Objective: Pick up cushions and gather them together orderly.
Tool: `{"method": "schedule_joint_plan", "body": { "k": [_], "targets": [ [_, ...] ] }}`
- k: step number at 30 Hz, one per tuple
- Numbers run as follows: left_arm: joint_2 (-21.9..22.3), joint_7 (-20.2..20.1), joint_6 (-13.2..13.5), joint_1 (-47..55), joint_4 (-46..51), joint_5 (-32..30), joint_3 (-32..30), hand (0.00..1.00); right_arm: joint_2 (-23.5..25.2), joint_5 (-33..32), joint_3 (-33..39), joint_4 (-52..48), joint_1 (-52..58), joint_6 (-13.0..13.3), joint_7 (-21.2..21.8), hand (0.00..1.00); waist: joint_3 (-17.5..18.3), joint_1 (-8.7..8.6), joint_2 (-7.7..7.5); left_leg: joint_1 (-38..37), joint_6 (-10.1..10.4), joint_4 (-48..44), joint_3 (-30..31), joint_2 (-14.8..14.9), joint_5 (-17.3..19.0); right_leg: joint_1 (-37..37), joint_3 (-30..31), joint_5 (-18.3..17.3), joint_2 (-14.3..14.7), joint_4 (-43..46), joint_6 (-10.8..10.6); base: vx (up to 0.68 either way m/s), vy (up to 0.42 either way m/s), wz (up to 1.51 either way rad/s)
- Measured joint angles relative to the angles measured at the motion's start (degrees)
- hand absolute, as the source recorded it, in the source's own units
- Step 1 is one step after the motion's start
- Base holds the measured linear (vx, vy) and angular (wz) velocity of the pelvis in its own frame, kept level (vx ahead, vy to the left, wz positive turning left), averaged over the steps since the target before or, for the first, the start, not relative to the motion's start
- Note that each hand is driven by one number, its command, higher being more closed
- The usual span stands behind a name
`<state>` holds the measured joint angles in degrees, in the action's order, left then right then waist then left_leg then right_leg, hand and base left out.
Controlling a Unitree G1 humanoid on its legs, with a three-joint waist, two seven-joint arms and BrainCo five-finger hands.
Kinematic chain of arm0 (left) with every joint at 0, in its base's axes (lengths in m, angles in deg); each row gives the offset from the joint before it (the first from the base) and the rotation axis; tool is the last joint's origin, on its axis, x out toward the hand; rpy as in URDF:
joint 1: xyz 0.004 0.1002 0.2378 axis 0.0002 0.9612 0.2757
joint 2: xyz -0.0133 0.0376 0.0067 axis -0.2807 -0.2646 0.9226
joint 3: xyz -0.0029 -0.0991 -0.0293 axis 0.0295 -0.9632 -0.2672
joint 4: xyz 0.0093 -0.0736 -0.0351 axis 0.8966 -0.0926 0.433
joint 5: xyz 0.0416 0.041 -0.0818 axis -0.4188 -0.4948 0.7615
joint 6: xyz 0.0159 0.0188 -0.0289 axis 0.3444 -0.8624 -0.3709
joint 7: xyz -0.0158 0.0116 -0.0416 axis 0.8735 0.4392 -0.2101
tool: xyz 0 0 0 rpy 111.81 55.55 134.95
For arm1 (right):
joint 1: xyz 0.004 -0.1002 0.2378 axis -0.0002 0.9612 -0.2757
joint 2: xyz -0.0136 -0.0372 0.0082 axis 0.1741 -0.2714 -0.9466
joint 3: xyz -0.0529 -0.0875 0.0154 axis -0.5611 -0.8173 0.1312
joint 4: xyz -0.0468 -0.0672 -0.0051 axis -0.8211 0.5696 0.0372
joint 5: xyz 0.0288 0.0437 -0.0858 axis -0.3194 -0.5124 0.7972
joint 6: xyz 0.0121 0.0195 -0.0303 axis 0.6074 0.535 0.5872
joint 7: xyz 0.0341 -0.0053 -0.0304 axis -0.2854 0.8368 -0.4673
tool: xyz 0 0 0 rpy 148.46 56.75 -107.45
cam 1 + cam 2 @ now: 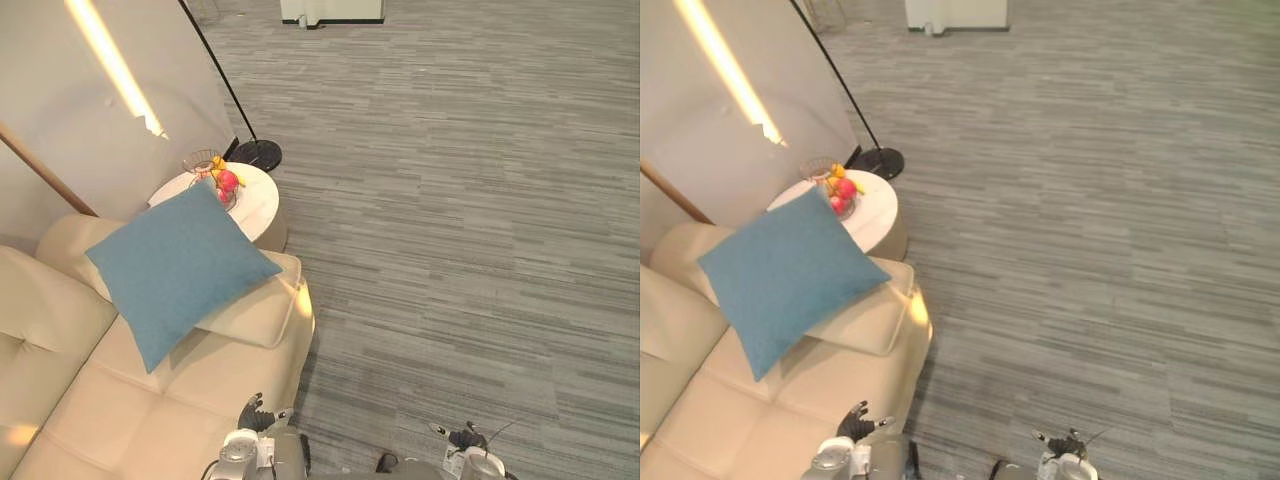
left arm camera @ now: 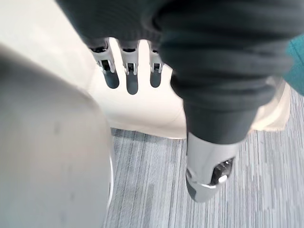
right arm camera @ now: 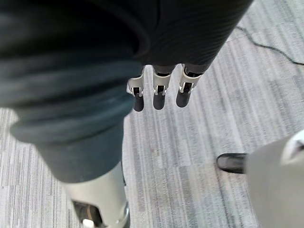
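Cream leather sofa [image 1: 150,410]: seat directly under and ahead of the left hand [image 1: 253,412]; its front edge runs just beside that hand.
Blue square fabric cushion [image 1: 175,270]: on the sofa, well ahead of the left hand and a little to its left, standing on a corner and leaning back, with its lower part on the cream cushion.
Cream leather cushion [image 1: 255,310]: lies flat at the sofa's end, straight ahead of the left hand and nearer to it than the blue one; partly covered by the blue one.
Round white side table [image 1: 262,205]: beyond both cushions, with a wire fruit bowl [image 1: 220,182] on it, close to the blue cushion's top corner.
Left hand state: low over the seat edge, fingers [image 2: 132,76] straight and loose, thumb apart, holding nothing.
Right hand [image 1: 466,437]: over the grey striped carpet [image 1: 450,250], well to the right of the sofa, fingers [image 3: 159,92] straight, empty.
Step in hand (judgement): approach; nothing gripped yet, so the task looks barely started.
How to do it well (judgement): lift the blue cushion first, since it rests on the cream one. Take it by its lower edges with both hands, as soft fabric will sag from one corner. Keep the lift away from the fruit bowl.
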<state>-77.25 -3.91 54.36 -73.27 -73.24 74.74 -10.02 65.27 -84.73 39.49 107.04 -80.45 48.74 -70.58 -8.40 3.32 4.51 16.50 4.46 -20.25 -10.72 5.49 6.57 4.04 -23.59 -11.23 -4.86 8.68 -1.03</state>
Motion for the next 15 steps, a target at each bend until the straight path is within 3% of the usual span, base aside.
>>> {"method": "schedule_joint_plan", "body": {
  "k": [1, 3, 5, 6, 9, 10, 12, 15],
  "targets": [
    [-0.44, -0.12, 0.16, 0.06, 0.05, 0.0, 0.01, 0.0, 0.25, 0.01, -0.09, 0.25, -0.02, -0.03, -0.01, 0.0, -0.09, 0.37, 0.06, -0.67, -3.85, 2.09, -0.02, -0.36, -3.83, 1.08, 0.19, -0.67, 0.35, -0.21, -1.1, 0.26, 0.073, 0.26],
    [-2.31, -0.27, 0.17, 0.24, 0.08, 0.15, -0.08, 0.0, 1.3, 0.04, -0.11, 0.23, -0.05, 0.0, 0.04, 0.0, 0.27, 0.45, -3.21, -1.71, -4.96, 3.33, -0.02, -3.14, -2.67, 1.97, 0.62, -1.5, -1.8, -0.52, -2.95, 0.33, 0.075, 0.22],
    [-2.32, -0.31, 0.11, 0.16, -0.01, 0.28, -0.15, 0.0, 0.53, 0.06, -0.09, 0.23, -0.66, 0.02, 0.02, 0.0, 0.13, 0.45, -3.33, -1.91, -5.83, 1.55, 0.16, -4.02, -0.04, 1.62, 0.92, -2.08, -3.23, 3.43, -3.96, 0.35, 0.106, 0.18],
    [-2.24, -0.32, 0.06, 0.22, -0.31, 0.34, -0.14, 0.0, 0.21, 0.1, -0.07, 0.24, -0.63, 0.02, 0.02, 0.0, 0.13, 0.63, -3.13, -3.51, -6.16, 0.83, 0.72, -4.61, 2.06, -0.01, 2.0, -2.85, -5.1, 11.28, -5.22, 0.3, 0.138, 0.22],
    [-2.45, -0.34, -0.37, 0.38, -1.0, 0.48, 0.2, 0.0, 0.94, 0.15, -0.06, 0.19, 0.07, 0.06, 0.18, 0.0, 0.19, 0.2, -3.19, -7.62, -6.72, 1.08, 3.95, -6.1, 3.99, -5.06, 3.93, -2.8, -8.79, 29.69, -7.71, 0.33, 0.075, 0.65],
    [-2.51, -0.3, -0.54, 0.53, -0.96, 0.53, 0.66, 0.0, 1.17, 0.14, -0.07, 0.19, 0.65, 0.05, 0.4, 0.0, 0.23, 0.27, -3.2, -9.03, -6.75, 1.22, 5.71, -6.45, 4.69, -6.47, 3.95, -4.23, -9.21, 32.6, -7.15, 0.3, -0.016, 0.89],
    [-2.61, -0.12, -0.54, 0.55, -0.92, 0.8, 0.63, 0.0, 1.26, 0.1, -0.08, 0.19, 1.08, 0.05, 0.47, 0.0, 0.26, 0.3, -2.99, -10.91, -6.71, 2.45, 8.96, -6.69, 4.99, -9.61, 4.57, -5.88, -8.42, 31.69, -6.34, 0.28, -0.066, 0.9],
    [-1.67, 0.09, -0.56, 0.29, -0.92, 1.03, 0.54, 0.0, 1.23, 0.02, -0.11, -0.21, 1.61, 0.08, 0.54, 0.0, 0.49, -0.09, -1.9, -13.06, -6.2, 4.8, 15.21, -5.99, 4.92, -14.65, 13.1, -5.62, -3.6, 22.4, -6.05, 0.24, -0.141, 0.94]
  ]
}}
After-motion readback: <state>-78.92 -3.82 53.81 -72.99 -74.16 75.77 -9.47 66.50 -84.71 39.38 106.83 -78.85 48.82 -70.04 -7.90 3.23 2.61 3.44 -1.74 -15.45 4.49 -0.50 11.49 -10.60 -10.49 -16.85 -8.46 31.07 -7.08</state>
